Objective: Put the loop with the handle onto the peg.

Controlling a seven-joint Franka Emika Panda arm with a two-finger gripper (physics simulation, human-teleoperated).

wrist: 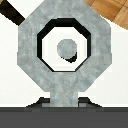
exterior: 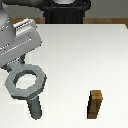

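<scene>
The loop with the handle [exterior: 25, 81] is a flat grey ring. My gripper [exterior: 14, 64] is shut on its short handle at the exterior view's left and holds it flat above the table. The peg [exterior: 34, 107], a grey upright cylinder, stands just under the ring, and its lower part shows below the rim. In the wrist view the ring [wrist: 30, 47] fills the picture and the peg's round top [wrist: 66, 48] shows inside the hole, near its middle. The handle [wrist: 65, 90] runs into my gripper [wrist: 65, 107]. I cannot tell how far the ring is above the peg's top.
A brown wooden block [exterior: 96, 104] stands upright on the white table [exterior: 80, 55] towards the exterior view's right. The robot's black base [exterior: 65, 12] is at the table's far edge. Wooden floor [wrist: 110, 12] shows past the table's edge in the wrist view.
</scene>
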